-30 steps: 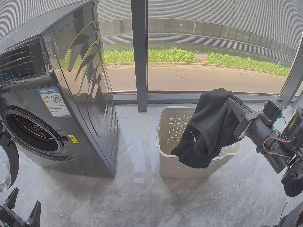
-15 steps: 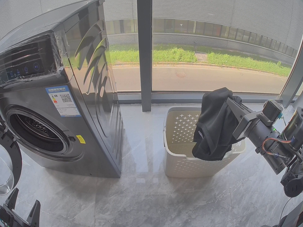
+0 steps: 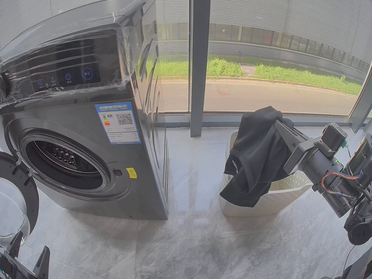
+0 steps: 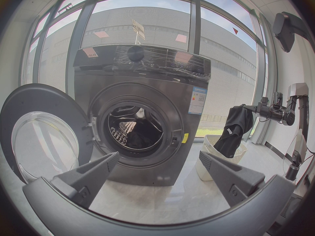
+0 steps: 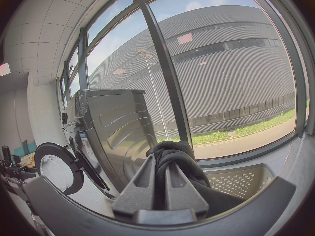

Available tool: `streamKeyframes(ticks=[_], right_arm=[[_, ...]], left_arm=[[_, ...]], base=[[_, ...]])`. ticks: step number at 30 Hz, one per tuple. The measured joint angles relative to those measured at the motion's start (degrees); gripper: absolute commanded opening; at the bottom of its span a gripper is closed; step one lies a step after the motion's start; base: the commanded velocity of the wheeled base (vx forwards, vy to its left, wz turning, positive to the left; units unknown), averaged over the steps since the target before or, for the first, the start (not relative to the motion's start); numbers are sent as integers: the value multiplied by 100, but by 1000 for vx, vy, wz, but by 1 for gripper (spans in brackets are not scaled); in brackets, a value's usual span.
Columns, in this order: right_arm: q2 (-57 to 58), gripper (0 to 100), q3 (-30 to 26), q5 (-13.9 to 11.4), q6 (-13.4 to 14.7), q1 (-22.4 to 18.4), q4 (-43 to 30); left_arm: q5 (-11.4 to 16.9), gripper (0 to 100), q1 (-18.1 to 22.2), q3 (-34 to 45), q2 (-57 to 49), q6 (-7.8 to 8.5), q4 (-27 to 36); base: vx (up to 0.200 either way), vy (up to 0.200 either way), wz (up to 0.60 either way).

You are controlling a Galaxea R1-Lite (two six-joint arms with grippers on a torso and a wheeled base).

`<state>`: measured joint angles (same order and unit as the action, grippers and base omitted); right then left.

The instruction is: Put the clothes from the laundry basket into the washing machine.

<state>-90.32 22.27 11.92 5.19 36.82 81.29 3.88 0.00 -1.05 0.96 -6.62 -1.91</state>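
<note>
Right of centre, pinching seemingly soft, light black garment [image 3: 254, 155] by bunched top in right gripper [image 3: 279, 125]; lower left, holding left gripper [image 3: 31, 245] splayed, empty.

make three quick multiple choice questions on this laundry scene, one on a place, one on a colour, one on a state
1. Where is the black garment?
A. folded on a shelf
B. hanging from the right gripper over the basket
C. spread flat on the floor

2. What colour is the basket?
A. white
B. blue
C. red

3. How is the door of the washing machine?
A. shut
B. swung open
C. lying on the floor

Answers:
1. B, the gripper's fingers pinch the cloth and it drapes down at the basket.
2. A, its perforated wall is white.
3. B, it stands aside on its hinge, clear of the machine's round opening.
</note>
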Motion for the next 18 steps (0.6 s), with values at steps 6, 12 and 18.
streamKeyframes(ticks=[6,12,18], right_arm=[[-4,0,5,-7,5,85,13],[-17,0,0,-10,9,100,15],[-24,0,-12,-5,9,94,11]], left_arm=[[35,100,-2,1,0,39,17],[61,100,-5,-2,0,41,9],[63,100,0,-2,2,41,9]], base=[[-67,33,0],[-200,0,0],[-200,0,0]])
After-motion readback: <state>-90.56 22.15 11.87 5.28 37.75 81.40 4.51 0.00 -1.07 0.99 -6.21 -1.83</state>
